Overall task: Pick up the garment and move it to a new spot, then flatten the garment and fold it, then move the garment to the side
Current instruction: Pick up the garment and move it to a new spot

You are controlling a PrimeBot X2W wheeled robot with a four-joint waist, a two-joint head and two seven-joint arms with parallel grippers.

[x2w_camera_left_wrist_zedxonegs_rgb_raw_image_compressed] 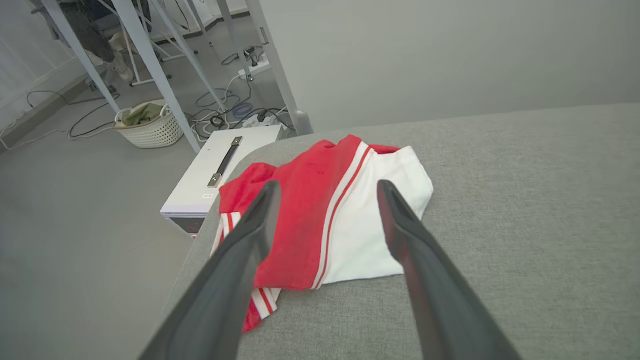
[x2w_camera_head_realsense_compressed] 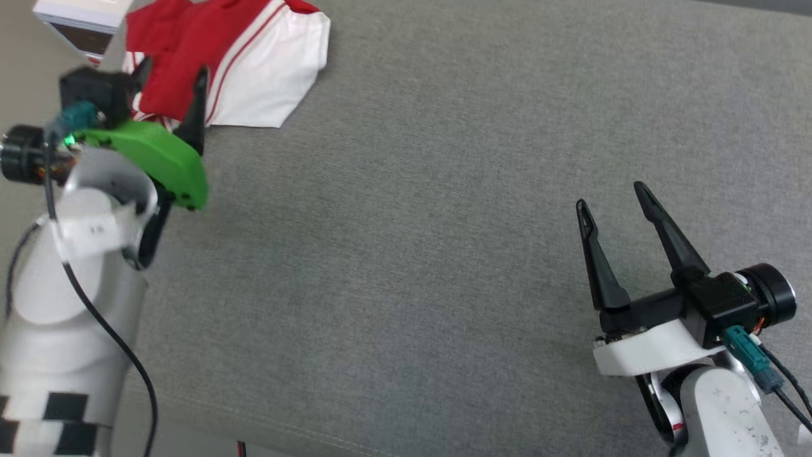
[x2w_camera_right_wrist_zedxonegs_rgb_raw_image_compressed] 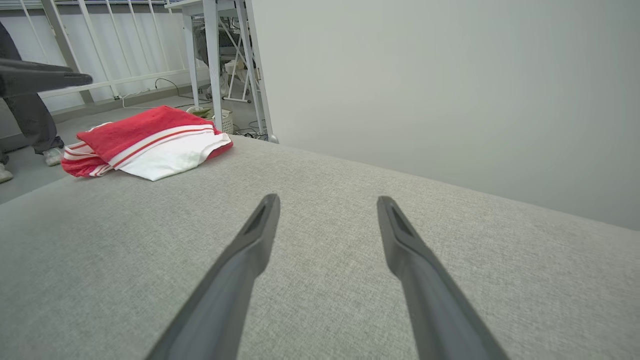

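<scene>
The garment (x2w_camera_head_realsense_compressed: 228,60), red with a white sleeve and red-and-white striped trim, lies folded in a small bundle at the far left corner of the grey cushioned surface (x2w_camera_head_realsense_compressed: 444,222). My left gripper (x2w_camera_head_realsense_compressed: 172,70) hovers open just in front of it, fingers apart and holding nothing. Seen from the left wrist, the garment (x2w_camera_left_wrist_zedxonegs_rgb_raw_image_compressed: 325,220) lies between and beyond the two open fingers. My right gripper (x2w_camera_head_realsense_compressed: 612,193) stands open at the lower right, far from the cloth. In the right wrist view the garment (x2w_camera_right_wrist_zedxonegs_rgb_raw_image_compressed: 145,142) rests at the far left, with empty grey fabric under my right gripper (x2w_camera_right_wrist_zedxonegs_rgb_raw_image_compressed: 327,200).
A white box (x2w_camera_left_wrist_zedxonegs_rgb_raw_image_compressed: 220,175) with a dark handle stands on the floor by the surface's left edge. A woven basket (x2w_camera_left_wrist_zedxonegs_rgb_raw_image_compressed: 147,127), cables and metal table legs are farther off. A person's leg and shoe (x2w_camera_right_wrist_zedxonegs_rgb_raw_image_compressed: 30,125) show at the left.
</scene>
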